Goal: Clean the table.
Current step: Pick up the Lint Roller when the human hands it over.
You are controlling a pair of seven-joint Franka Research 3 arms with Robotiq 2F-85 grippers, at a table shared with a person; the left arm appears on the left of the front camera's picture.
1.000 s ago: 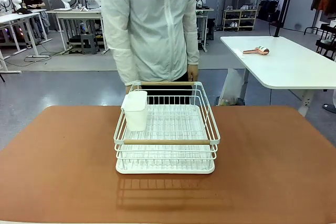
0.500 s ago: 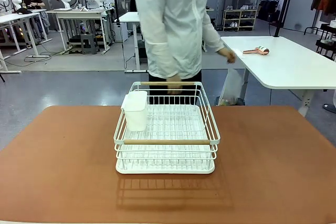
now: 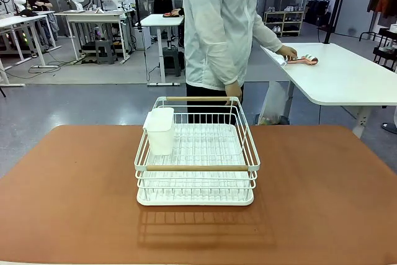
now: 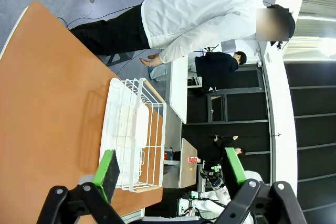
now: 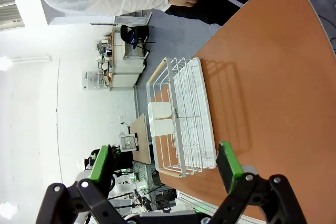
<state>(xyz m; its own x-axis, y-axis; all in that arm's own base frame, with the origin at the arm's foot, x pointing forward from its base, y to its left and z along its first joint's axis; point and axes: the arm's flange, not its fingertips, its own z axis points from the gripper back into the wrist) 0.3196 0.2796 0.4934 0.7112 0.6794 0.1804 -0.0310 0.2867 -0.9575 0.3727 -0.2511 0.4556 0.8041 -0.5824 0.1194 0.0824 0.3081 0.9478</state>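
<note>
Terracotta surface (image 3: pixel 322 203) fills the lower half of the front view, wide and slightly glossy, near edge at the bottom of the picture. White wire dish rack (image 3: pixel 197 181) sits on it at about the middle, upright, with a wooden bar (image 3: pixel 197 167) across its near side and another across the far side. White holder (image 3: pixel 160 130) hangs on the rack's left wall near the far corner (solid-sided; contents not visible). The rack throws a shadow on the surface toward the camera.

Person (image 3: pixel 220 29) in a pale jacket stands at the far side, just behind the rack, turned toward picture right. One hand (image 3: pixel 287 52) reaches onto the white surface (image 3: pixel 347 85) at the right, touching or just beside a small reddish-brown item (image 3: pixel 306 60) (too small to identify). The other hand (image 3: pixel 233 90) hangs by the rack's far rim, not clearly touching it.

Left pincer (image 4: pixel 171 165): green pads wide apart, nothing between them, rack and surface well ahead of it.

Right pincer (image 5: pixel 164 162): also spread wide, empty, well apart from the rack, with the terracotta surface beyond.
</note>
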